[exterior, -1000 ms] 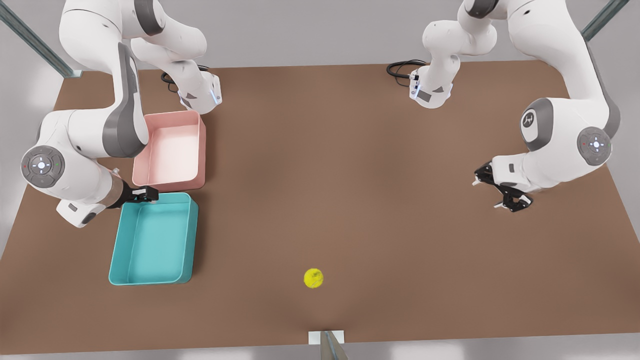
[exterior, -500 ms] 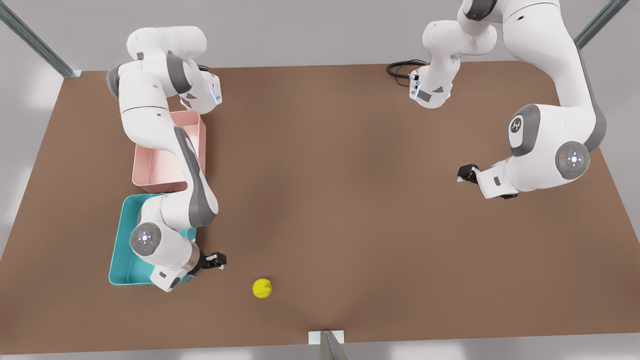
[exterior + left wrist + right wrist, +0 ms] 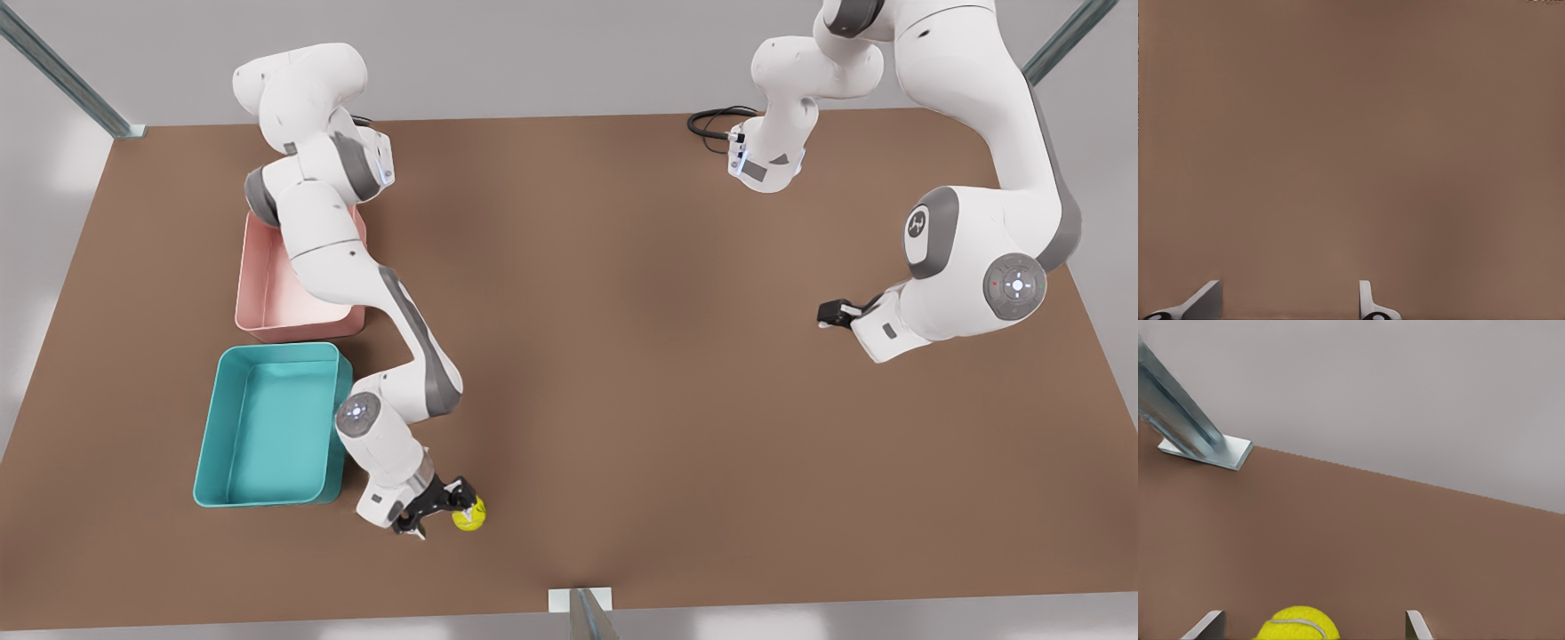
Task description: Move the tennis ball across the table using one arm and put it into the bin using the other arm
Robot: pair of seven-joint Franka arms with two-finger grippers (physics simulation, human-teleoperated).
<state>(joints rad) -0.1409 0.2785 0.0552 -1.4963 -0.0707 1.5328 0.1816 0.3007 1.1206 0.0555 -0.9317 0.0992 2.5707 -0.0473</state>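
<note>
Front view first: you have the table (image 3: 622,356) spread wide and brown, with one arm waiting over the front view's right side and the other reaching down toward the near edge. The teal bin (image 3: 267,422) sits on the front view's left, with a pink bin (image 3: 293,302) just behind it.

Match the wrist views and you find the right gripper (image 3: 442,508) is the one near the teal bin: its camera looks at the tennis ball (image 3: 1298,624) sitting between its two pale fingertips (image 3: 1205,625), which stand wide apart with the ball not yet pinched. The left gripper (image 3: 831,313) hangs over bare table well away from everything; its wrist view gives you brown surface and two fingertips (image 3: 1201,300) spread apart, holding nothing.

The tennis ball (image 3: 469,516) rests on the table about a bin's width from the teal bin's near corner, close to the table's front edge. Expect it to be light, fuzzy and slightly springy, so it should grip well, but it is round and free to roll at a nudge. Take it across its widest middle, fingers square on either side, and close gently.

The front view tells you how near the bin is; the right wrist view shows you that the ball lies between the fingers, plus a metal strut (image 3: 1185,427) at the table's edge.
</note>
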